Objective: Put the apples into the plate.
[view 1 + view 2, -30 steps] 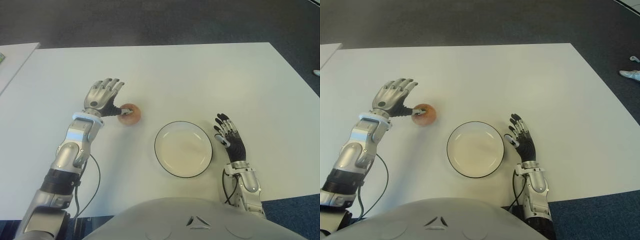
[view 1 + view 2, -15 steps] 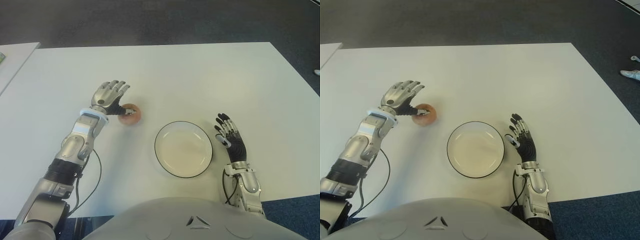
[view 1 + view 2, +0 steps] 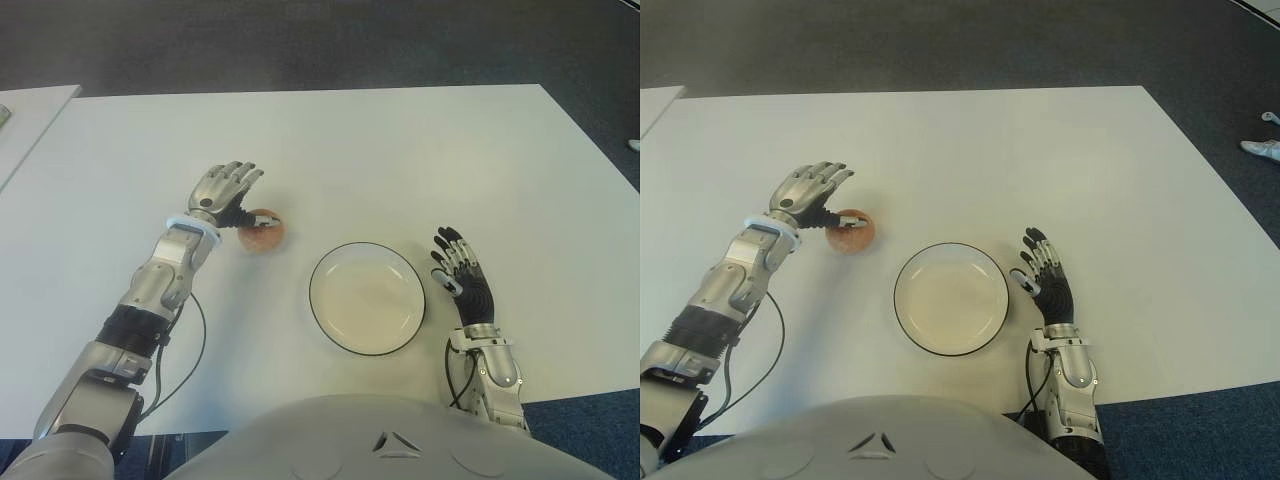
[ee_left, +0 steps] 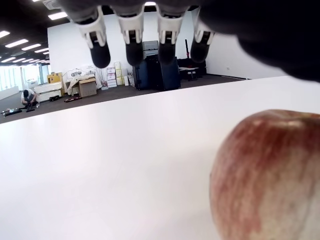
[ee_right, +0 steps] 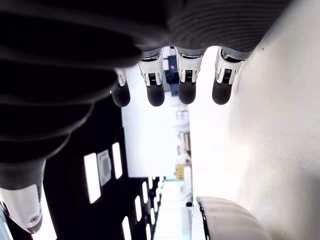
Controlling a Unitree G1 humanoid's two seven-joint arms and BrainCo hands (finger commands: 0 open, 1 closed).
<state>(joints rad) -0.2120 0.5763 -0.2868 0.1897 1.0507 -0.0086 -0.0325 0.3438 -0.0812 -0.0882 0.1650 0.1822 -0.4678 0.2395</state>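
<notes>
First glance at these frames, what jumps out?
The reddish apple on the white table, with the left hand right beside it, fingers spread, nothing gripped. Then the empty black-rimmed plate nearer the robot's torso, apart from the apple. The right hand shows open just right of the plate.

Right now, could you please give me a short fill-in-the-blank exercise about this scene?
1. The apple lies on the white ____.
2. The plate holds ____ apples.
3. The ____ hand is right beside the apple, its fingers spread.
4. The right hand shows on the plate's ____ side.

Missing words: table; no; left; right
</notes>
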